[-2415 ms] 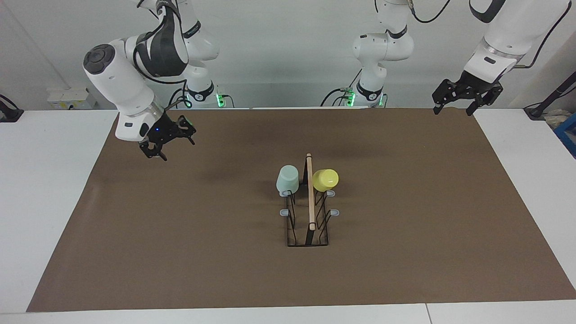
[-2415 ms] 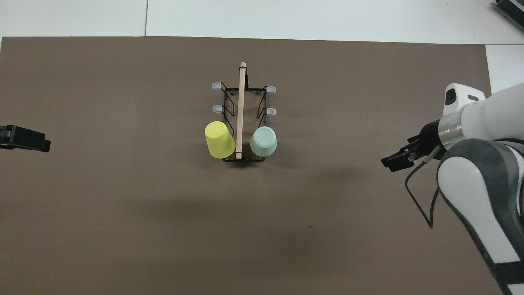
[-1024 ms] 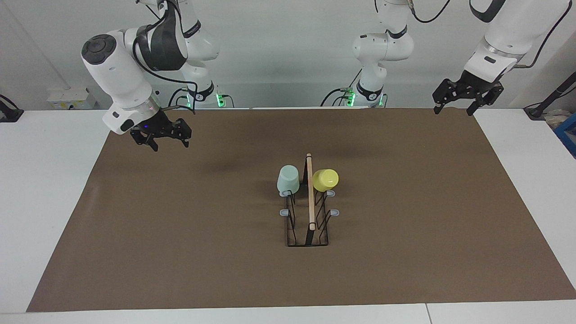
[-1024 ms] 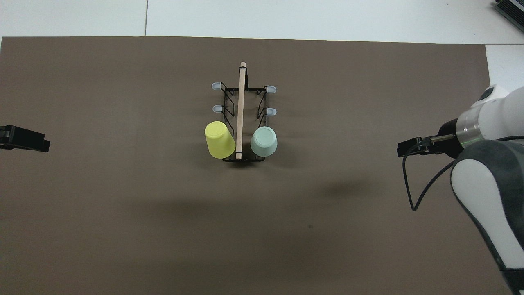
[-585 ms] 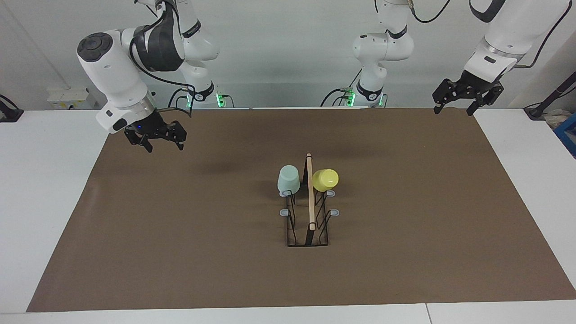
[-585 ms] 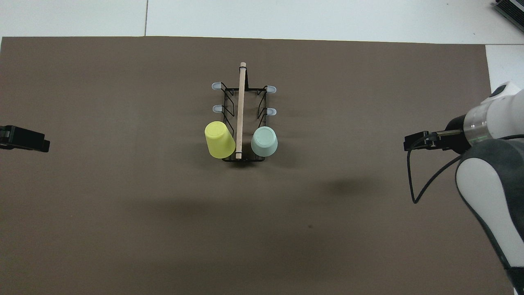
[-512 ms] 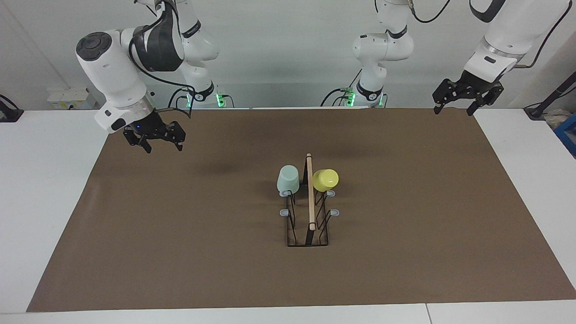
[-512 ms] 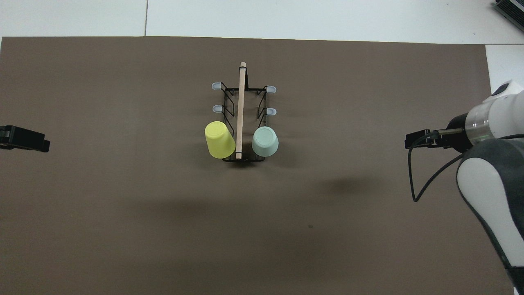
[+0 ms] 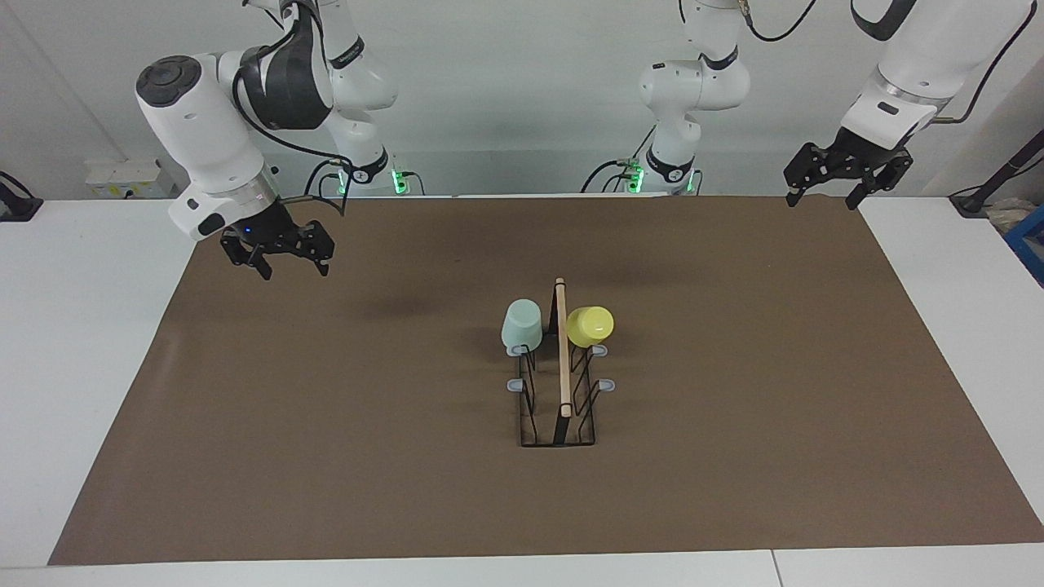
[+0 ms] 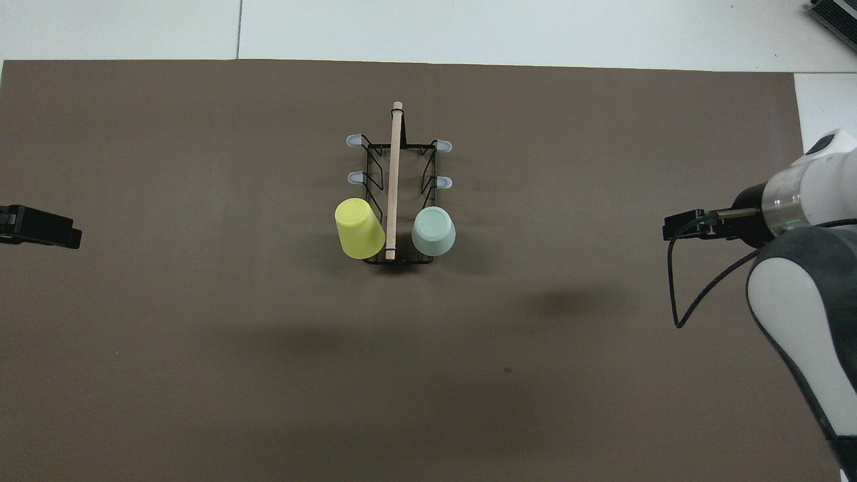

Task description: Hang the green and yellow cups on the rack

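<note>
Right pincer (image 9: 277, 259) has drawn back and up toward its own end of the bench (image 9: 81, 326) since the earlier frames, now over the brown mat's (image 9: 326, 456) edge, fingers spread, holding nothing. Left pincer (image 9: 822, 189) unchanged, waiting over the mat's corner at the left arm's end, fingers also apart and empty. Nearest the robots on the rack (image 9: 559, 391): green cup (image 9: 522, 324) and yellow cup (image 9: 590, 325), one either side of the wooden rod (image 9: 562, 346), each mouth-down over a prong; green sits fairly upright, yellow leans outward. Farther from the robots, four grey-tipped prongs bare. Judgement: both cups hung, task looks finished. Handling: cups appear light, thin, stiff plastic, smooth and tapered, so likely to slip; best pinched across the wall near the wider mouth, lifted straight off the prong. Rack looks light enough to shift if a cup snags.
</note>
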